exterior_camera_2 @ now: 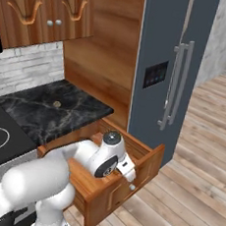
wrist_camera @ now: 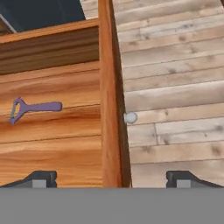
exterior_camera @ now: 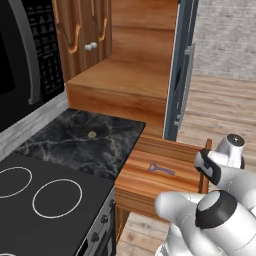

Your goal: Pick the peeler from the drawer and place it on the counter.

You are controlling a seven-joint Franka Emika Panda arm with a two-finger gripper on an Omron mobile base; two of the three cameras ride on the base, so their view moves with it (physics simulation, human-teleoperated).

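The peeler (wrist_camera: 34, 108) lies flat on the wooden bottom of the open drawer (wrist_camera: 109, 87), untouched. The gripper (wrist_camera: 112, 178) hovers above the drawer's front wall, jaws spread wide and empty. The tabletop (exterior_camera: 80, 137) carries a small tan disc (exterior_camera: 92, 134).

purplish-blue peeler (wrist_camera: 34, 107), orange-brown wood-grain drawer (wrist_camera: 109, 96), black white-veined counter (exterior_camera: 75, 137)
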